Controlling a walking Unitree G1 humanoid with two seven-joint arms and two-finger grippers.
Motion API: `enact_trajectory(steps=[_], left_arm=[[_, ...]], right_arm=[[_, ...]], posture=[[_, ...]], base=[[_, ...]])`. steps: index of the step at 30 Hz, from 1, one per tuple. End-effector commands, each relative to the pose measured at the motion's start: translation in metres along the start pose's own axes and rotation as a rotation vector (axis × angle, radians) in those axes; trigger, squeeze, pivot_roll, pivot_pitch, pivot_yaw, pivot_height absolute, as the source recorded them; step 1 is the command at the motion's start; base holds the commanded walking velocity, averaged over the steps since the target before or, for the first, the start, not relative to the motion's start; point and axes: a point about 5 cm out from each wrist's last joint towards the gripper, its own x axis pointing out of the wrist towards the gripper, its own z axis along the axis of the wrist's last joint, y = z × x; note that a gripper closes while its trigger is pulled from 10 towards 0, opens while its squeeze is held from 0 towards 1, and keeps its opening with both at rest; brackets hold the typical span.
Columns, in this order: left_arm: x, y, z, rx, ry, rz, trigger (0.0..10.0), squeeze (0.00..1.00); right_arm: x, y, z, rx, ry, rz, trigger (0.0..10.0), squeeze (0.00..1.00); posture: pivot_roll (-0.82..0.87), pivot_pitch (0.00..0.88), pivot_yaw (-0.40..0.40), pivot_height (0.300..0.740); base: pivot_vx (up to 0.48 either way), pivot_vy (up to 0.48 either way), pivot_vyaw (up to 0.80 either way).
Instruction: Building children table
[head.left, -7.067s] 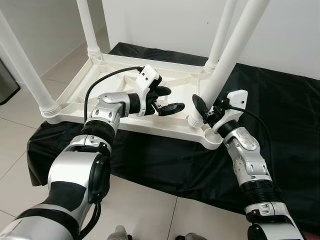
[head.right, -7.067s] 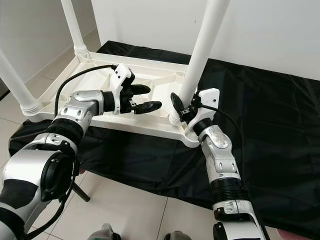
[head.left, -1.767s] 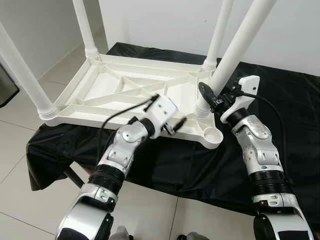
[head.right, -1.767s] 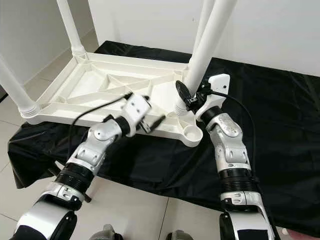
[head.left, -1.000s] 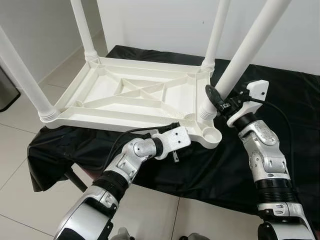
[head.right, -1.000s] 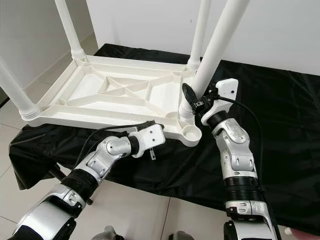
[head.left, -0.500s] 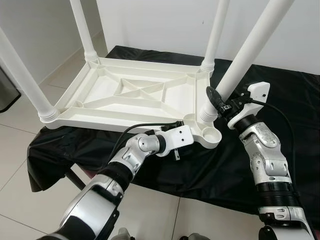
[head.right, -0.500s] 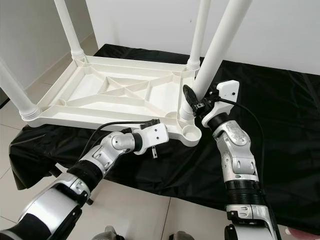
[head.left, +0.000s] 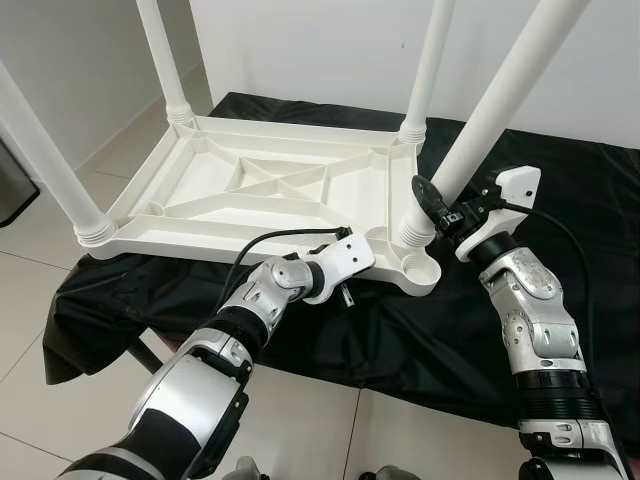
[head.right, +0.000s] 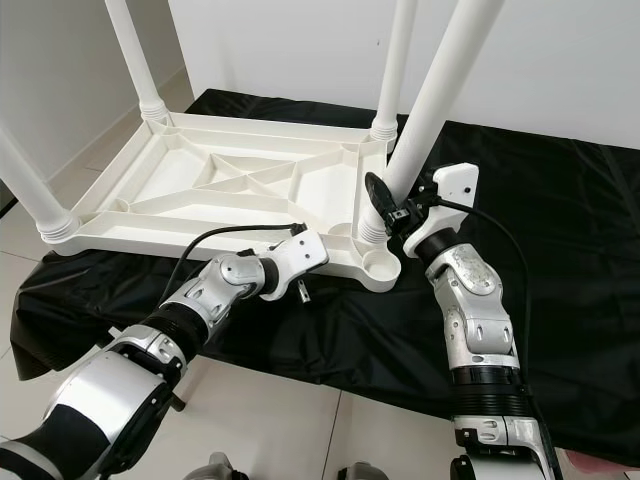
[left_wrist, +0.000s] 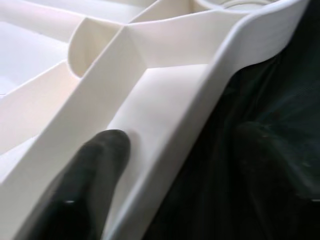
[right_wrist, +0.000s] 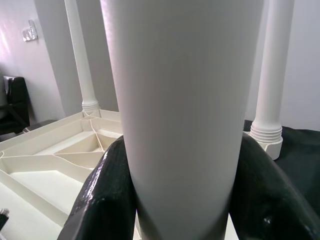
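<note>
Left tool (head.left: 345, 285): straddling the near rim of the table (head.left: 250, 190), which is lying upside down on a black cloth (head.left: 560, 260) spread over a low table. In the left wrist view one finger (left_wrist: 95, 175) is resting inside the rim and the other is lying outside over the cloth, so the jaws are straddling the rim, parted; whether they are pressing on it cannot be told.

Right tool (head.right: 395, 212): closing around the near right leg (head.right: 430, 100) just above its socket, one finger (right_wrist: 107, 195) showing on each side of the leg in the right wrist view.

Leg: leaning off upright, so probably not seated yet. The three other legs are standing at their corners.

Step in hand, as judged: seating the last leg while steadying the table. Doing it well calls for the left tool holding the rim down firmly, and the right tool bringing the leg square to the socket before pressing or turning, since a tilted leg may bind or lift the corner.
</note>
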Motion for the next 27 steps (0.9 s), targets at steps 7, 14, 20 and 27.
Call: enact_trajectory(steps=[7, 14, 20, 27], left_arm=[[-0.014, 0.028, -0.009, -0.071, 0.038, 0.167, 10.0, 0.0], [-0.019, 0.041, -0.002, -0.078, 0.018, 0.198, 10.0, 0.0], [-0.023, 0.054, 0.011, -0.097, -0.022, 0.222, 10.0, 0.0], [-0.021, 0.052, 0.012, -0.083, -0.022, 0.197, 10.0, 0.0]], right_arm=[[-0.002, 0.002, 0.002, 0.003, -0.003, 0.01, 10.0, 0.0], [-0.004, 0.002, 0.001, 0.004, 0.006, 0.011, 10.0, 0.0], [-0.005, 0.002, 0.002, 0.001, 0.01, 0.01, 10.0, 0.0], [-0.004, 0.002, 0.001, 0.0, 0.014, 0.009, 10.0, 0.0]], posture=[[-0.14, 0.0, 0.024, 0.74], [-0.14, 0.0, 0.024, 0.74], [-0.14, 0.0, 0.023, 0.74], [-0.14, 0.0, 0.024, 0.74]], base=[[0.0, 0.0, 0.0], [0.0, 0.0, 0.0], [0.0, 0.0, 0.0], [0.0, 0.0, 0.0]])
